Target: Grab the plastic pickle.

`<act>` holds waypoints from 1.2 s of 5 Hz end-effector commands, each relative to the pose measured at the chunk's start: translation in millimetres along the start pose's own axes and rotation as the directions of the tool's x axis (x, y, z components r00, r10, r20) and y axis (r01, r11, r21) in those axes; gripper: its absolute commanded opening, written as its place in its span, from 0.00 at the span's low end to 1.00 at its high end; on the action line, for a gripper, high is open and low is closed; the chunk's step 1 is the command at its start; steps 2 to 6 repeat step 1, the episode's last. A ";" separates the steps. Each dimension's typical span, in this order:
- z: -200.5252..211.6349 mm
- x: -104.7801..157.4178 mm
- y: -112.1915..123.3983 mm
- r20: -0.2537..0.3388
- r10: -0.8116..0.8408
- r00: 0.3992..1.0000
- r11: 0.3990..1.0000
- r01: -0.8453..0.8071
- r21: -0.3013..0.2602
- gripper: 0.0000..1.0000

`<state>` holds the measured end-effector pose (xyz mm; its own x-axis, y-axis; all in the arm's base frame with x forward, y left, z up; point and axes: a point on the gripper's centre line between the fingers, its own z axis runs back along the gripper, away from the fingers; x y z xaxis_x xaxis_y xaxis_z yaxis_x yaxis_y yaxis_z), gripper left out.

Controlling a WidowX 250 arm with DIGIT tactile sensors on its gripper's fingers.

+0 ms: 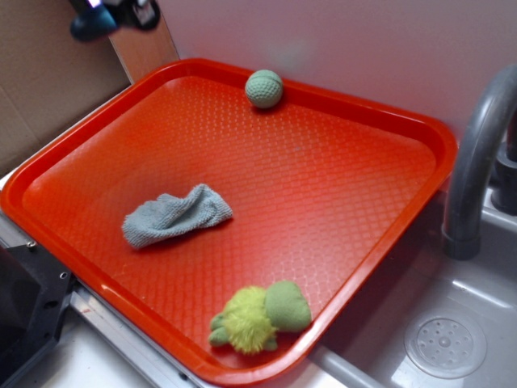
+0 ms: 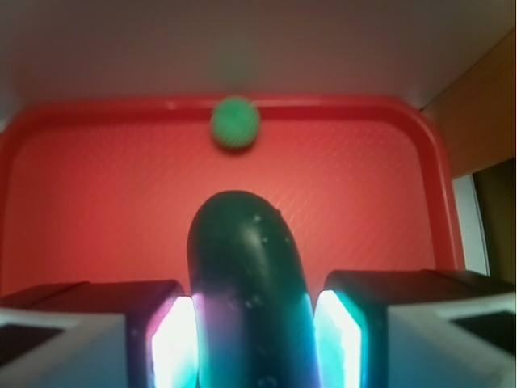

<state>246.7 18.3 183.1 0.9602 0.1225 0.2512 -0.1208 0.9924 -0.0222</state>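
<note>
In the wrist view, the gripper (image 2: 252, 339) is seen at the bottom of the frame, at 6 o'clock, with its two jaws closed on the plastic pickle (image 2: 246, 275). The dark, smooth piece is held between the two glowing pads (image 2: 174, 343), and its rounded end is pointed up toward 12 o'clock, above the orange tray (image 2: 97, 210). Beyond the pickle tip, at 12 o'clock, the green ball (image 2: 235, 123) is seen blurred, just beside the far rim of the tray.

In the exterior view, the nearest thing is the fuzzy yellow-green plush toy (image 1: 258, 317), which is laid at about 6 o'clock on the orange tray (image 1: 339, 202), close to the near rim. A little farther, at about 9 o'clock from the tray centre, a small grey-blue cloth (image 1: 174, 215) is spread, crumpled, well apart from the toy. At the far rim, at 12 o'clock, the green ball (image 1: 264, 88) is placed, touching or almost touching the rim. At 3 o'clock, outside the tray, a grey faucet (image 1: 477, 153) is stood over a sink (image 1: 452, 323). At about 11 o'clock, in the top left corner, the gripper (image 1: 109, 14) is seen lifted above the tray level, with the plastic pickle (image 1: 91, 24) showing as a dark blue-grey rounded end under it.
</note>
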 end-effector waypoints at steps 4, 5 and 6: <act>3.8 18.4 -8.2 0.011 -0.042 0.999 0.999 0.041 0.031 0.00; 3.8 18.4 -8.2 0.011 -0.042 0.999 0.999 0.041 0.031 0.00; 3.8 18.4 -8.2 0.011 -0.042 0.999 0.999 0.041 0.031 0.00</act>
